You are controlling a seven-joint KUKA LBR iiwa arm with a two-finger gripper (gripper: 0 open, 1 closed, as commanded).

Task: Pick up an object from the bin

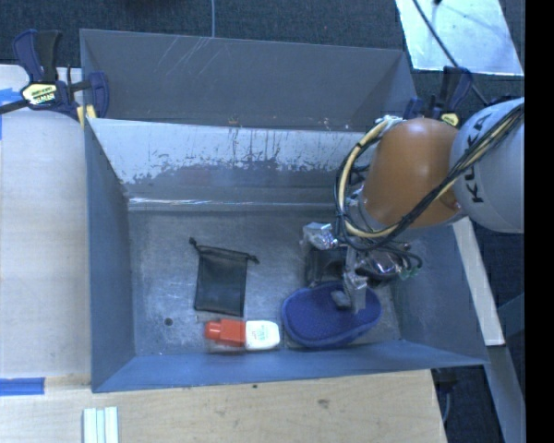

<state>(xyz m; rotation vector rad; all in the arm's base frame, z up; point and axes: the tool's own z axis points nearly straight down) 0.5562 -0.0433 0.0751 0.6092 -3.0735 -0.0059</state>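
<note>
**Orange wrist cover hangs over a blue soft thing at the bin's 4 o'clock**

Orange and rounded, the wrist cover (415, 173) is the part that stands highest, with looped cables running down from it to the claw (355, 293). The claw is low in the bin (258, 90), right over the far rim of a blue, rounded, padded-looking thing (319, 329). From where I stand I cannot tell whether the claw is released or clenched, nor whether it has any of the blue thing in it.

That blue thing lies at about 4 o'clock on the bin floor, close to the near wall. It looks like soft cloth or foam: light, limp, likely to fold or sag when lifted, and not at all breakable. I would take it by the thick raised rim, where there is an edge to pinch, and not by the flat middle.

At 8 o'clock from the claw, just beside the blue thing, lies a small red-and-white block (245, 333). At 9 o'clock, apart from both, a flat black drawstring pouch (222, 282) rests on the floor.
</note>
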